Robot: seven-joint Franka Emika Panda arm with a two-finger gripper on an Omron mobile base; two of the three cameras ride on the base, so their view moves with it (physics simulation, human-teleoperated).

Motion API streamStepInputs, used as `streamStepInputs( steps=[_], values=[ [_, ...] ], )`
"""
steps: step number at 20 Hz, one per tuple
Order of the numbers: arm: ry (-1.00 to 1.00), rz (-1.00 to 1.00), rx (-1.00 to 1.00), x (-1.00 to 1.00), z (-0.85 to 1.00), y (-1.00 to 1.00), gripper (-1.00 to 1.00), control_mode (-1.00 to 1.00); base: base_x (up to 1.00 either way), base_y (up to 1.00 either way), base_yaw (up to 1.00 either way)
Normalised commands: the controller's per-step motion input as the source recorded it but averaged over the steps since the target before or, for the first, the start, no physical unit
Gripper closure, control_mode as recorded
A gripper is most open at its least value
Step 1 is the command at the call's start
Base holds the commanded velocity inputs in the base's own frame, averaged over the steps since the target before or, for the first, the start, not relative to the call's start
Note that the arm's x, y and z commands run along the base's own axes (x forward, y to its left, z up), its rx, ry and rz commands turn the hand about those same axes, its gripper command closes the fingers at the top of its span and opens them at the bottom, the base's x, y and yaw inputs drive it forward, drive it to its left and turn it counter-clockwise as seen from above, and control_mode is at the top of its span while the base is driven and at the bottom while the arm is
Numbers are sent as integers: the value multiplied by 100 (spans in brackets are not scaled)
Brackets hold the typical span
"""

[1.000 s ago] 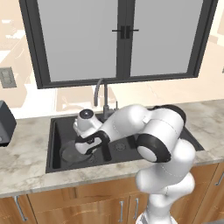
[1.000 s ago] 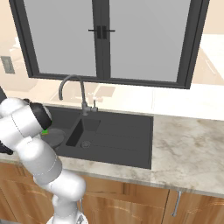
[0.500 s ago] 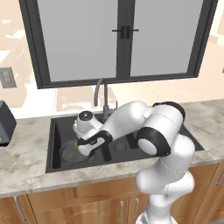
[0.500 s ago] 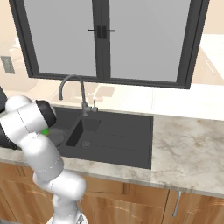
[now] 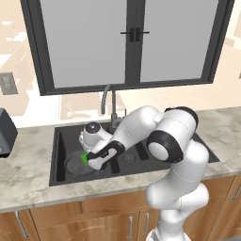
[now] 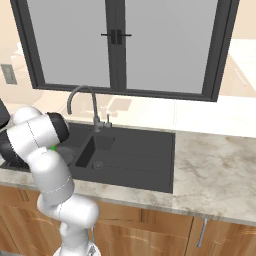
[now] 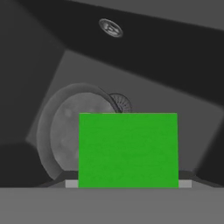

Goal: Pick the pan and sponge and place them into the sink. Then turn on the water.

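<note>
Sponge [image 7: 128, 150] sits gripped in the jaws, green face filling the near hand view, hanging over the pan [image 7: 70, 131] that lies on the floor of the large basin of the sink [image 5: 66, 134], drain just behind.

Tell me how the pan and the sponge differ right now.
Colour: the pan is dark grey with a lighter rim; the sponge is bright green.
Shape: the pan is round and shallow; the sponge shows a flat rectangular face.
Place: the pan lies on the floor of the sink's large basin; the sponge sits at the claw, above the basin floor.
Shared: both are within the large basin.
</note>
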Motion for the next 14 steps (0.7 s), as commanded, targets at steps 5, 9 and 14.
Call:
streamStepInputs(
  steps=[5, 9, 14],
  values=[
    [-3, 0, 0, 2, -17, 0, 100, -100, 0, 0, 0],
    [-1, 0, 0, 5, -12, 2, 100, -100, 0, 0, 0],
    [0, 0, 0, 9, -9, 11, 100, -100, 0, 0, 0]
  ],
)
